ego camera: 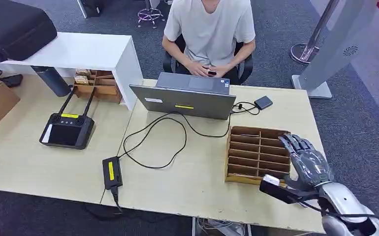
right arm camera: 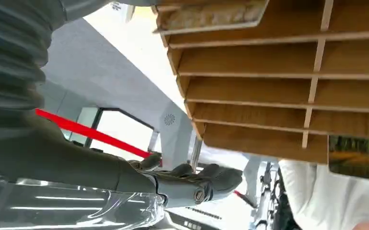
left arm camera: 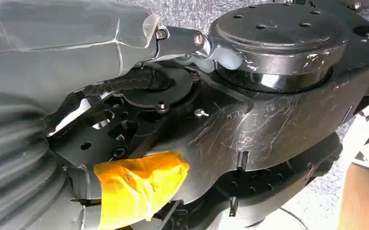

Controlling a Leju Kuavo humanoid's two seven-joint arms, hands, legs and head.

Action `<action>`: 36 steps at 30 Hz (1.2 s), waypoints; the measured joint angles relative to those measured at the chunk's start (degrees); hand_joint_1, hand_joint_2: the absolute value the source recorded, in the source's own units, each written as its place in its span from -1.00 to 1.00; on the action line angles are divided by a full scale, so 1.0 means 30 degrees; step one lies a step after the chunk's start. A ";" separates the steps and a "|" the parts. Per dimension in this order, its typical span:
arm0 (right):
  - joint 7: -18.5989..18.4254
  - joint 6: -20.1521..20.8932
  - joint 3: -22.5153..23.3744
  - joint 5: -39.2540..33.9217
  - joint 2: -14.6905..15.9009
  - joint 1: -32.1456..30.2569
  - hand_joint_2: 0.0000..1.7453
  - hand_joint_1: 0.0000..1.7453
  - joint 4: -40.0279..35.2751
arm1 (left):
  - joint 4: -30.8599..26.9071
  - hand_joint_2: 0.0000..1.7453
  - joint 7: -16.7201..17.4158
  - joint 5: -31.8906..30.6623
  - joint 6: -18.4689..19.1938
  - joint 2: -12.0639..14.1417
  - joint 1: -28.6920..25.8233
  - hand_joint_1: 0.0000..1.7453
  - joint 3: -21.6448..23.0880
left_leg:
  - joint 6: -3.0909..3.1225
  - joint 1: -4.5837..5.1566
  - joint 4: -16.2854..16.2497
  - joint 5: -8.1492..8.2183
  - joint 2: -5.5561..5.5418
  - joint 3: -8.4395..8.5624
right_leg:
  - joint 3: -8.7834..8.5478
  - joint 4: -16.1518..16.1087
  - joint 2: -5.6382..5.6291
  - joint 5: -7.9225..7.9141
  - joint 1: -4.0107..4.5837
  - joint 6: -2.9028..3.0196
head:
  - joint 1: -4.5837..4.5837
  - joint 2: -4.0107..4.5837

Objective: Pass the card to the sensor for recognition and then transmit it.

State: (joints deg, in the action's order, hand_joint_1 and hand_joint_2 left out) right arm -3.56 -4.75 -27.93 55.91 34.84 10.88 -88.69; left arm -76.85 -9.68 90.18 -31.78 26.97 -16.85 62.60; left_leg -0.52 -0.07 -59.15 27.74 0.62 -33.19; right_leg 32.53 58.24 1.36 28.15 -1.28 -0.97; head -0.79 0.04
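Note:
A wooden slotted rack stands on the right part of the table, and a few thin cards stand in its slots. My right hand hovers at the rack's right edge with fingers stretched apart and nothing in it. In the right wrist view the rack is close, with my right hand beside it, thumb out straight. A small black sensor lies behind the rack, wired to the laptop. My left hand hangs by my body; its thumb shows and its fingers are stretched out.
A person sits behind the laptop with both hands at the table's far edge. A black cable loops to a power brick near the front edge. A controller lies on the left table.

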 joint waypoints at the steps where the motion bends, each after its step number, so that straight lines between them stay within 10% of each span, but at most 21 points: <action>1: -0.0045 0.0215 -0.0022 -0.0089 0.0059 -0.0001 1.00 -1.00 -0.0067 | 0.0000 1.00 0.0007 0.0000 0.0000 0.0000 0.0000 -1.00 0.0000 | 0.0000 0.0001 0.0000 0.0000 -0.0001 0.0000 | 0.0000 0.0000 0.0000 0.0000 0.0000 0.0000 | -0.0007 0.0000; 36: -0.0416 0.0228 -0.1079 -0.0468 0.0103 -0.0573 1.00 -1.00 -0.0853 | 0.0007 1.00 0.0029 0.0000 0.0022 -0.0007 0.0007 -1.00 -0.0007 | 0.0000 -0.0001 0.0001 0.0001 0.0000 0.0001 | 0.0004 0.0001 0.0000 0.0002 0.0004 0.0001 | -0.0007 0.0000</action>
State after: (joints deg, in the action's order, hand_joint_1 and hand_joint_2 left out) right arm -4.81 -4.07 -31.17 54.51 35.15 9.16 -91.25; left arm -76.83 -9.60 90.18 -31.71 26.95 -16.83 62.58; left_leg -0.52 -0.08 -59.14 27.74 0.62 -33.19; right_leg 32.55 58.25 1.36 28.15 -1.26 -0.97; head -0.81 0.04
